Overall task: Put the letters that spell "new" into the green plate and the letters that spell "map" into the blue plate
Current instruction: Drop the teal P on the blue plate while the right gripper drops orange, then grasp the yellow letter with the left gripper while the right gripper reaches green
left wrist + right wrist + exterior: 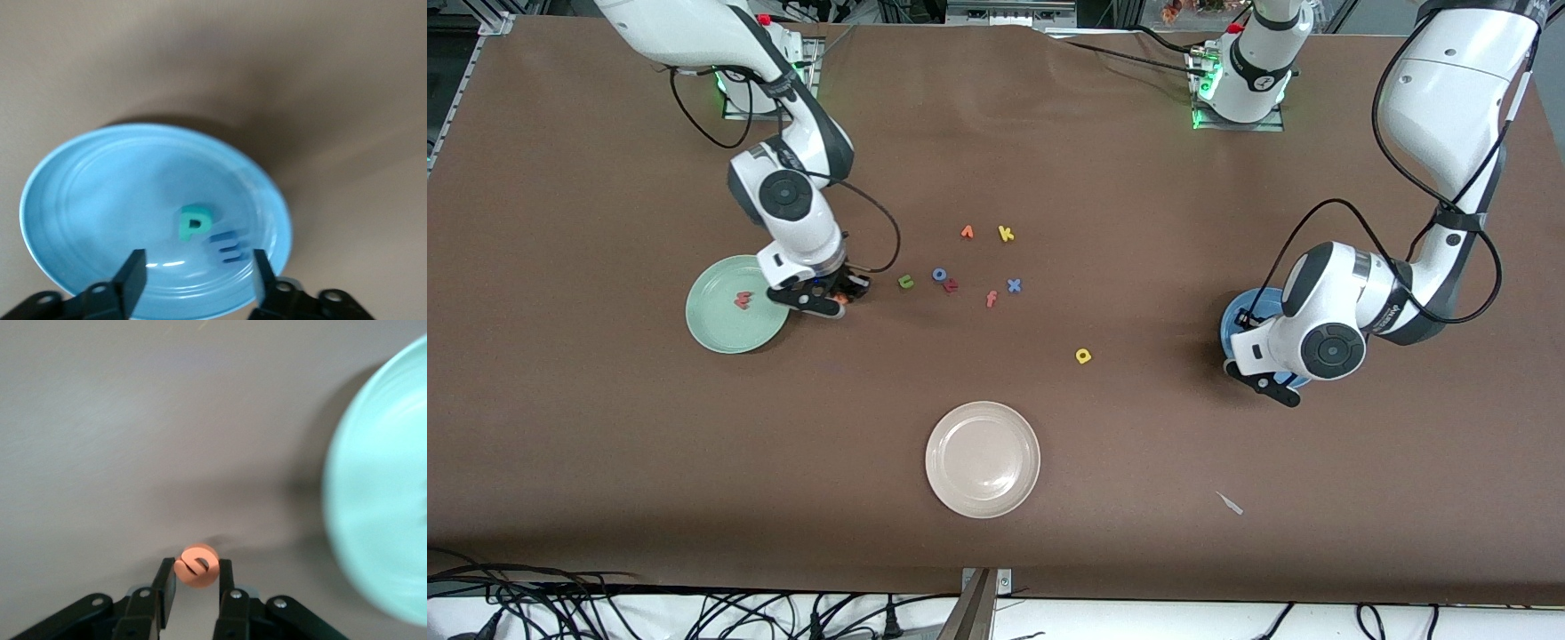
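While my right gripper pinches the orange e at three o'clock of the green plate, it may slip; my left gripper, jaws apart, hovers over the blue plate.

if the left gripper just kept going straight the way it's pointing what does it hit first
Probably the blue plate. The left gripper hangs open over it, pointing down at its floor close to the teal p and blue m; depth is unclear.
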You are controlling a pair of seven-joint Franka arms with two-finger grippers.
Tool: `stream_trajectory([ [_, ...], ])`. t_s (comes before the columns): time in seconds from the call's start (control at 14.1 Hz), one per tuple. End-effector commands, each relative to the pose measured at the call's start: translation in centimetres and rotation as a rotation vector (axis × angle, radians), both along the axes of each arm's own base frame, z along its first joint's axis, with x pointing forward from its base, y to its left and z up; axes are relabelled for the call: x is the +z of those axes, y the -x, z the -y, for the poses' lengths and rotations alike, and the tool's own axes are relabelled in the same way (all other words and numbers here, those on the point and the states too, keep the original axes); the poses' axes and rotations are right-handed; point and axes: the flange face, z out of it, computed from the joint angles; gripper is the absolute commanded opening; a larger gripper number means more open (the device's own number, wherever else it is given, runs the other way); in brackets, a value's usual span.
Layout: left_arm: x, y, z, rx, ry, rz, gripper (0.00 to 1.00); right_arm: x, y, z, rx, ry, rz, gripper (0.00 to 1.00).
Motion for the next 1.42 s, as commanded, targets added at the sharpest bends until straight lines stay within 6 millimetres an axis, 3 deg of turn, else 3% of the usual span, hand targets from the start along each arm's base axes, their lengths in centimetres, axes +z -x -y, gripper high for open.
stream_trajectory([
  [0.0,1.1,-0.3,2.9,0.182,0.042,0.008,1.00,3.5,-0.9,5.2,0.119,0.078,-0.042,0.27],
  [0.14,1.6,-0.6,7.5,0.324,0.078,0.086,1.00,4.8,-1.4,9.4,0.169,0.098,-0.063,0.27],
  [0.21,1.6,-0.4,9.9,0.402,0.083,0.120,1.00,4.3,-1.1,10.6,0.164,0.096,-0.078,0.27],
  [0.5,0.7,1.1,18.7,0.664,0.073,0.223,1.00,2.2,0.1,11.0,0.164,0.079,-0.075,0.39],
  [0.57,0.4,1.7,20.8,0.722,0.075,0.242,1.00,1.6,0.3,11.0,0.167,0.074,-0.072,0.54],
  [0.71,-0.6,2.9,24.0,0.814,0.065,0.264,1.00,1.5,0.3,10.9,0.155,0.071,-0.064,0.67],
  [0.78,-0.9,3.3,25.2,0.845,0.064,0.279,1.00,1.6,0.3,10.8,0.147,0.071,-0.062,0.67],
  [0.92,-2.3,3.8,26.4,0.883,0.040,0.286,1.00,1.7,0.6,9.6,0.112,0.066,-0.053,0.67],
  [1.13,-2.8,2.9,27.8,0.932,0.022,0.315,0.99,2.0,0.9,4.7,0.069,0.045,-0.022,0.71],
  [1.35,-3.4,2.5,27.8,0.961,-0.015,0.360,0.96,2.3,1.1,-1.0,-0.031,0.007,0.014,0.71],
])
